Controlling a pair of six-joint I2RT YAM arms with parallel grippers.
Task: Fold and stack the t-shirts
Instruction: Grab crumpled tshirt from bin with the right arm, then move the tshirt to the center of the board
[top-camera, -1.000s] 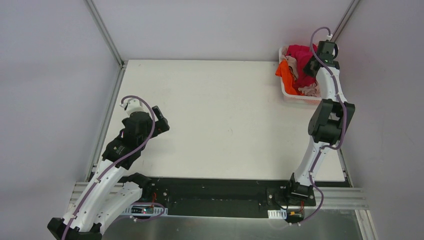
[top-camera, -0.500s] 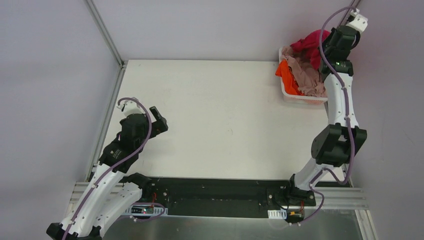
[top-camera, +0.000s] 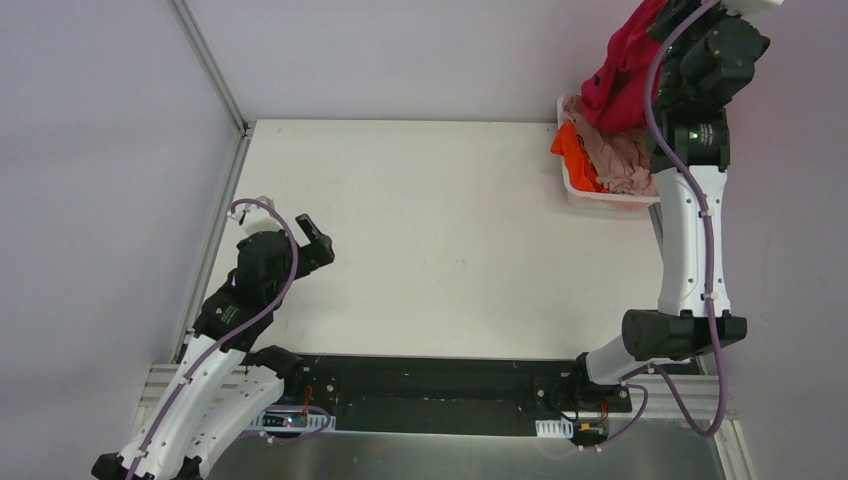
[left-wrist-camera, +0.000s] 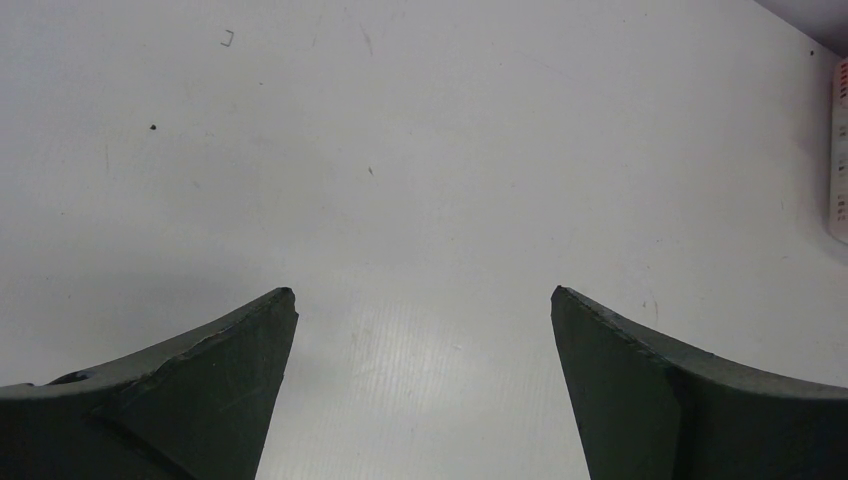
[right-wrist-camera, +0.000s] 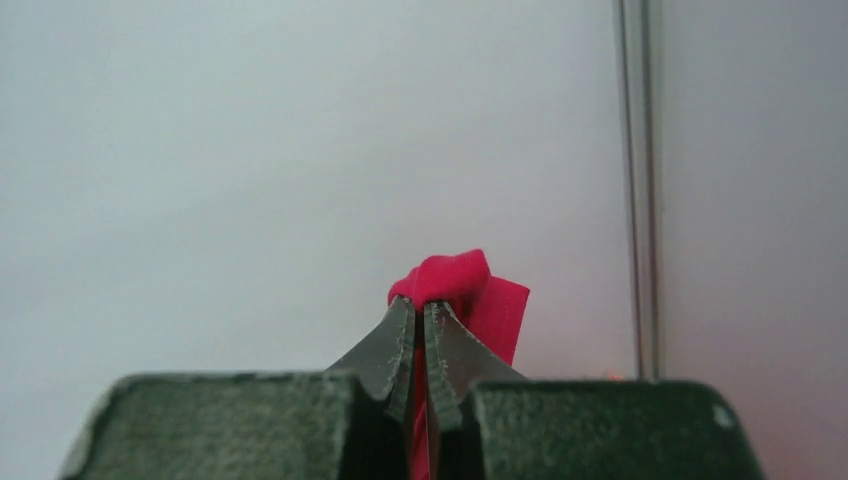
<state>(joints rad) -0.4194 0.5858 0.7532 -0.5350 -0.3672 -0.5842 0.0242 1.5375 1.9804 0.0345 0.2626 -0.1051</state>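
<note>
My right gripper (right-wrist-camera: 420, 305) is shut on the crimson red t-shirt (top-camera: 622, 72) and holds it high above the white basket (top-camera: 578, 189) at the far right corner; a bunch of red cloth (right-wrist-camera: 462, 290) shows past its tips. The shirt hangs down towards the basket. An orange t-shirt (top-camera: 575, 152) and pinkish-beige t-shirts (top-camera: 618, 157) lie crumpled in the basket. My left gripper (top-camera: 318, 240) is open and empty over the bare white table (left-wrist-camera: 420, 150) at the near left.
The grey back wall and a metal frame post (right-wrist-camera: 637, 180) stand behind the raised right gripper. A metal rail (top-camera: 215, 230) runs along the table's left edge. The basket's edge (left-wrist-camera: 840, 150) shows at the right of the left wrist view.
My right arm has risen steeply, pulling the red t-shirt up out of the basket and uncovering the beige shirts. My left arm has shifted slightly.
</note>
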